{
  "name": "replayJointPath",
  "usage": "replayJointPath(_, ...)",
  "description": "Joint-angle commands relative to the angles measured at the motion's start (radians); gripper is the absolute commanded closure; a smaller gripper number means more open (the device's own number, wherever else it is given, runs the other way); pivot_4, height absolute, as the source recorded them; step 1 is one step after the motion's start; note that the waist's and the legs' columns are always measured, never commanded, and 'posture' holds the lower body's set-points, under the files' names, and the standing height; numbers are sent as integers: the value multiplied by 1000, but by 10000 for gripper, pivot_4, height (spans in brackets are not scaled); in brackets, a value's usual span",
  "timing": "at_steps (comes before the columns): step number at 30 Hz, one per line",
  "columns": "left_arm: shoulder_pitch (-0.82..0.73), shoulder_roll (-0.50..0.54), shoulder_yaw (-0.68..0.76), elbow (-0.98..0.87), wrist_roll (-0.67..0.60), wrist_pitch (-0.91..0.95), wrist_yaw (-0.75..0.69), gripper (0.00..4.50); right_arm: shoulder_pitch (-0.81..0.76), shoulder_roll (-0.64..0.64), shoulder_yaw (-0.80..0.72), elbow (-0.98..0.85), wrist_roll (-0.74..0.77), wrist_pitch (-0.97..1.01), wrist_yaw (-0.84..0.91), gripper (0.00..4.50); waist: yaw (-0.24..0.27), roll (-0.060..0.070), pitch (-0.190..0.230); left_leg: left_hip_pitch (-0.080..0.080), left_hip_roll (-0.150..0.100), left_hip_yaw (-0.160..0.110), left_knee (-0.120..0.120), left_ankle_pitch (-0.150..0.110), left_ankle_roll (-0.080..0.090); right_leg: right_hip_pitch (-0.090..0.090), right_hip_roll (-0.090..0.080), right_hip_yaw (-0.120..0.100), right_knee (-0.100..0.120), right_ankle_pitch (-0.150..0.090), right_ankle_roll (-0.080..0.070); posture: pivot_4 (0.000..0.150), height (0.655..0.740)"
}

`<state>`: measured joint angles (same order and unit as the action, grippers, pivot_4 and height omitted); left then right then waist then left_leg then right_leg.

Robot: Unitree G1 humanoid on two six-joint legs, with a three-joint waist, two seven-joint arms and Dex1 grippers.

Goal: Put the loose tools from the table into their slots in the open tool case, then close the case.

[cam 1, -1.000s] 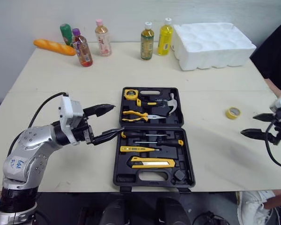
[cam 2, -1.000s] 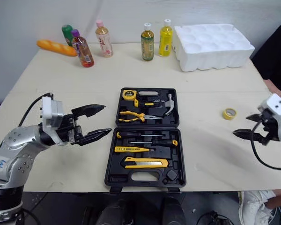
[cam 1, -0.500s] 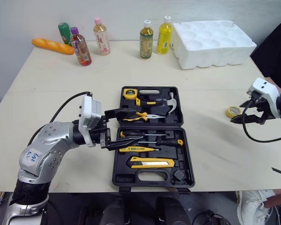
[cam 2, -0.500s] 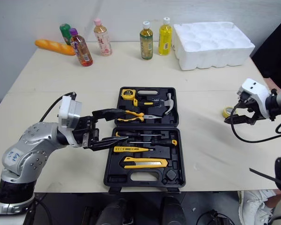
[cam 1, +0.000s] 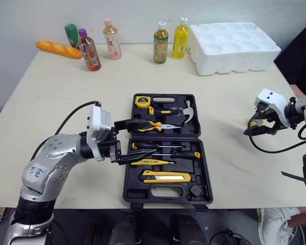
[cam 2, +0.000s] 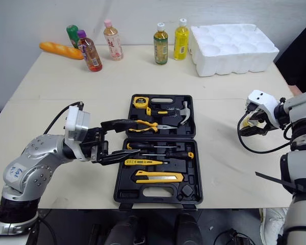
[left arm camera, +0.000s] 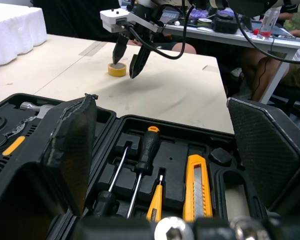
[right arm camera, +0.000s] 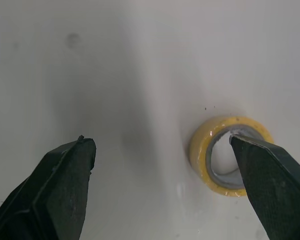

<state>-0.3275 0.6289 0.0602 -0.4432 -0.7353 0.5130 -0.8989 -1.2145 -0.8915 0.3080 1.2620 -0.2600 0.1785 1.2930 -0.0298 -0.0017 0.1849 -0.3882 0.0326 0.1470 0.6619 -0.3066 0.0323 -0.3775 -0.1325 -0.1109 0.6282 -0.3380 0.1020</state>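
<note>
Here, tape roll [right arm camera: 202, 156] lies beneath right claw's [right arm camera: 160, 142] fingertip [right arm camera: 262, 172].

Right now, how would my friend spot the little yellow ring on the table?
Start at the beige table and its open black tool case. On the robot's right of the case, just beneath the right end effector, lies a roll of tape. It's the only small yellow ring, lying flat on bare tabletop.

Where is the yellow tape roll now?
The yellow tape roll lies on the table to the robot's right of the open tool case, directly under the open right gripper, as the right wrist view shows.
</note>
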Motion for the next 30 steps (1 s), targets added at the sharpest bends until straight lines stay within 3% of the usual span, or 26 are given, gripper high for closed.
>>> replayJointPath(1, 12, 12, 24, -48, 0, -14, 4, 1432, -28, -13, -19, 8, -16, 9, -11, 0, 0, 0, 0, 0, 0, 0, 0, 0, 0, 0, 0, 0, 0, 0, 0, 1500, 7400)
replayJointPath(24, 15, 33, 28, -67, -4, 2, 17, 1432, -28, 54, -58, 66, -31, 78, -81, 0, -1, 0, 0, 0, 0, 0, 1, 0, 0, 0, 1, 0, 1, 0, 0, 1500, 7400)
replayJointPath(30, 23, 34, 31, -72, -6, 2, 17, 0, -31, 55, -54, 62, -38, 67, -79, 26777, -1, 0, 0, 0, 0, 0, 1, 0, 0, 0, 1, 0, 2, 0, 0, 1500, 7400)
